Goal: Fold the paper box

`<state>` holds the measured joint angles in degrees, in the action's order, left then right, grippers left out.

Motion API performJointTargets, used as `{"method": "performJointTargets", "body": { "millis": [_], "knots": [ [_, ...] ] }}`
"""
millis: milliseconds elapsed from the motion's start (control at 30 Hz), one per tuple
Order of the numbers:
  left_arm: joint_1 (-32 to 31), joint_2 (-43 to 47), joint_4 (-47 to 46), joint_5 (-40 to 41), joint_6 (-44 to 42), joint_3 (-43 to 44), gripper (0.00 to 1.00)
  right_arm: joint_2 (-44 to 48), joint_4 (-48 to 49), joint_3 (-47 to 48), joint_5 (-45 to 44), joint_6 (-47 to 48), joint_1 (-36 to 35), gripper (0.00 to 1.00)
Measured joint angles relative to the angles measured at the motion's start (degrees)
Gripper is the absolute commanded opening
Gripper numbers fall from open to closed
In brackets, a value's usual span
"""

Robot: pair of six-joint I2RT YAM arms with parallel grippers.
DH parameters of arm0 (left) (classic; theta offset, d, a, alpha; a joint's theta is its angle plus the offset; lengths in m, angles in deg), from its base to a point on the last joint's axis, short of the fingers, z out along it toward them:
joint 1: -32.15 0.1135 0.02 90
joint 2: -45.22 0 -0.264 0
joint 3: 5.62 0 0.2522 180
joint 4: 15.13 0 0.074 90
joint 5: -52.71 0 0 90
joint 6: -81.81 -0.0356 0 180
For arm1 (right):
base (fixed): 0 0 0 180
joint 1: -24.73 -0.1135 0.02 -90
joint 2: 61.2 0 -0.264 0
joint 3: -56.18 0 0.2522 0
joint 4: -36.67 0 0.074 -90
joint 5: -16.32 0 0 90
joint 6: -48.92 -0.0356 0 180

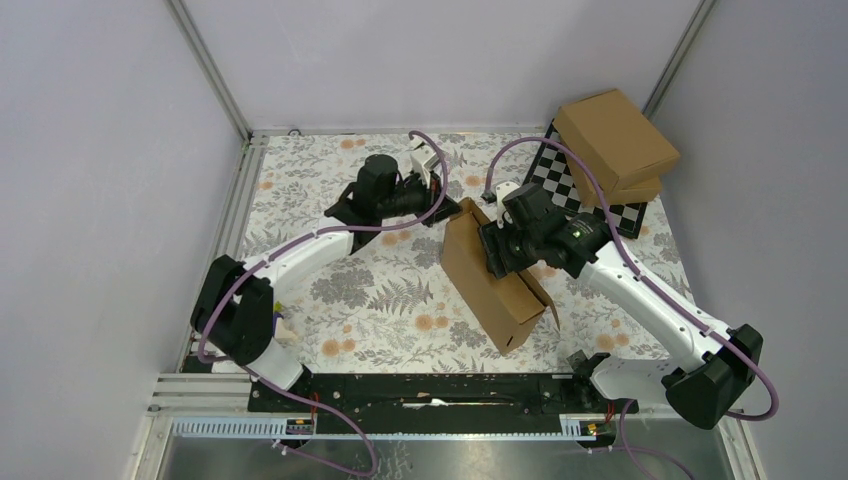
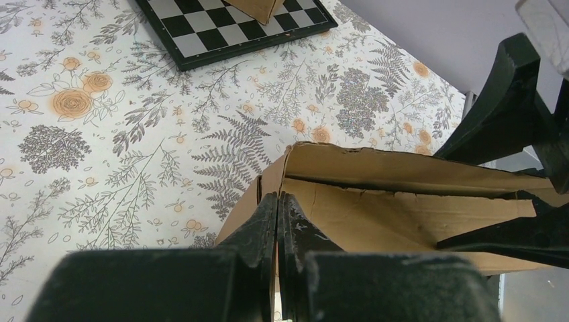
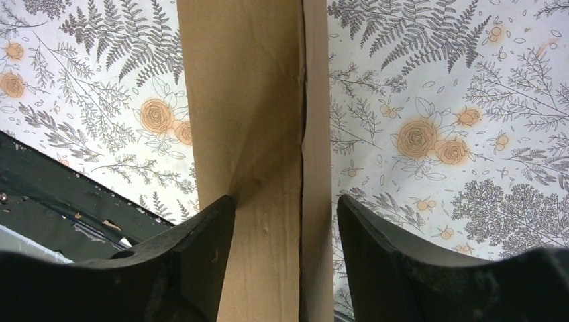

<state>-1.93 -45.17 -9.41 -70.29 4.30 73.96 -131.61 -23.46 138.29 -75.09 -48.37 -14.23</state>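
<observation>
Right wrist view: the right gripper (image 3: 285,201) is straddling the upper edge of the box (image 3: 248,100) with its jaws apart. One finger is touching the cardboard and the other is standing just beside it.
Box: it is standing on one long edge near the middle of the table (image 1: 330,300), only partly folded, with a flap sticking out at its near end.
Left gripper (image 2: 277,198): its fingers are pressing together at the far corner of the box and seem to be pinching the wall there, though the cardboard between them is hard to see.
Far corner: a board (image 1: 575,190) and two spare boxes (image 1: 615,140) are lying well apart from the work.
Risk, tipping: probably only the left pinch is keeping the box upright. If it is slipping off the thin corner, the box is likely falling flat.
Risk, creasing: if the right jaws are closing across the seam, they may be crushing the wall or letting the fold spring open.
</observation>
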Motion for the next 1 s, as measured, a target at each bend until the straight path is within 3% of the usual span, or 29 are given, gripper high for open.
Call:
{"method": "performJointTargets", "body": {
  "millis": [167, 367, 800, 1000],
  "knots": [
    [-0.1, 2.2, -2.7, 1.1, 0.0, -3.6, 0.00, -0.1, -0.3, 0.0, -1.0, -0.3, -0.1, 0.84],
    [-1.4, 4.0, -4.4, 4.5, -0.3, -6.0, 0.00, -0.1, -1.6, 0.7, -2.7, -1.1, -0.1, 0.98],
    [-7.5, 7.5, -1.6, 18.8, -1.6, -7.4, 0.00, 2.5, -12.2, 2.7, -10.3, -9.9, -0.1, 1.00],
    [-9.0, 10.8, -0.9, 25.2, -1.9, -10.2, 0.00, 4.3, -12.7, 1.7, -11.1, -12.0, -0.1, 0.99]
  ]
}}
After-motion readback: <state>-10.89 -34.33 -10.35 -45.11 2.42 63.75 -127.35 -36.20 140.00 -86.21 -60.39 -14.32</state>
